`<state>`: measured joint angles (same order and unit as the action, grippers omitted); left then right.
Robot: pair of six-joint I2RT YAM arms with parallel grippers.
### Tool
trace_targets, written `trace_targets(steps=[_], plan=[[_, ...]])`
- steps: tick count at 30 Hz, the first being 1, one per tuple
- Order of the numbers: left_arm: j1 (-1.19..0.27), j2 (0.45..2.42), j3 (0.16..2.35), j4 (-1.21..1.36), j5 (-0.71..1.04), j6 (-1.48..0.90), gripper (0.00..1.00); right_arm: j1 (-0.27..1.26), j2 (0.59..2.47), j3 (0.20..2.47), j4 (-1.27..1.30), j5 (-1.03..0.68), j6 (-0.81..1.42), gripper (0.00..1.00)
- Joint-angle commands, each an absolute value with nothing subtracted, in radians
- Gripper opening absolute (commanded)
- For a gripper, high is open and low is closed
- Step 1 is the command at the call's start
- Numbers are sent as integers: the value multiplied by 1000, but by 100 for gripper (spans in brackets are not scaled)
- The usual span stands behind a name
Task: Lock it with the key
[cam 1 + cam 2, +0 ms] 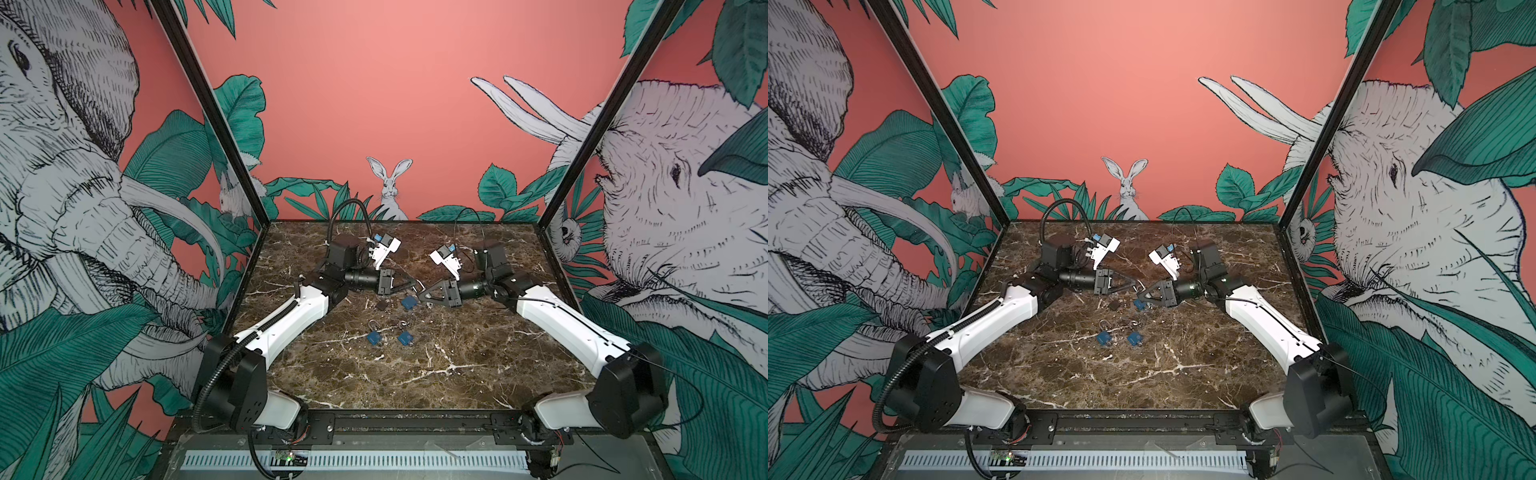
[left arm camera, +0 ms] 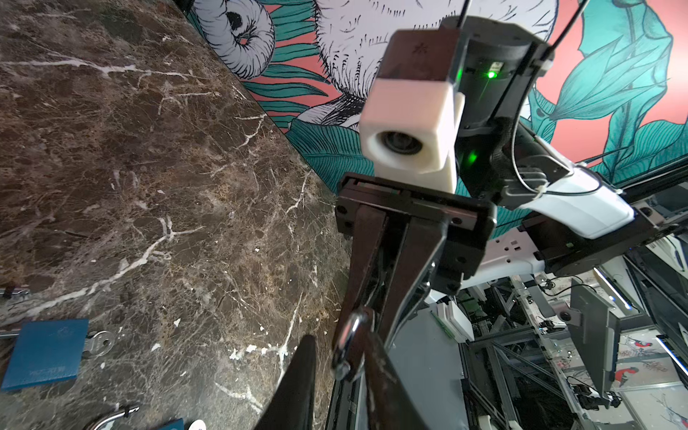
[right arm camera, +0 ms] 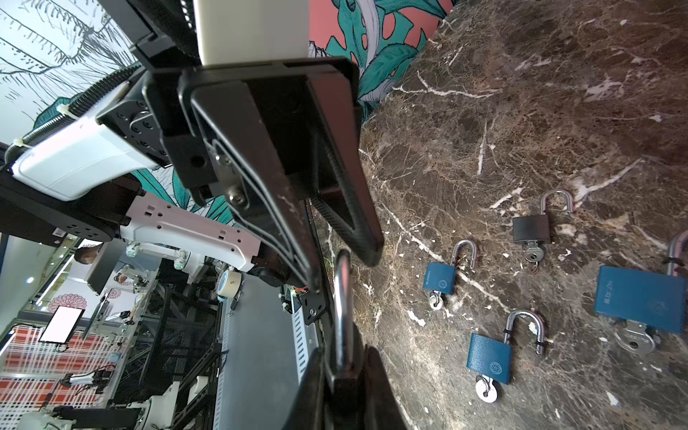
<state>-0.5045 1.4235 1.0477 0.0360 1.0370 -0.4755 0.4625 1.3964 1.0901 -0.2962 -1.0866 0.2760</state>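
My right gripper is shut on a dark padlock. Its steel shackle sticks out toward the left arm. My left gripper faces it with jaws narrow but open. The shackle lies between them, against one finger, with a gap to the other finger. In both top views the two grippers meet tip to tip above the middle of the marble table. The held padlock's key is hidden.
Several loose padlocks lie on the table under and in front of the grippers: a large blue one with a key, a black one, and two small blue ones. Patterned walls enclose the back and sides.
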Motion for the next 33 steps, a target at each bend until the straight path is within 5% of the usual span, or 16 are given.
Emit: trace_targets(steps=[1,16,33], plan=[[-514,1423,1042,77,1065,-488,24,467,1405,1100,-255,-1118,277,0],[-520,1435,1036,39,1055,-458,0,469,1402,1107,-230,-1138,302,0],[-527,1487,997,87,1037,-453,0,479,1353,1049,-22,-1241,468,0]])
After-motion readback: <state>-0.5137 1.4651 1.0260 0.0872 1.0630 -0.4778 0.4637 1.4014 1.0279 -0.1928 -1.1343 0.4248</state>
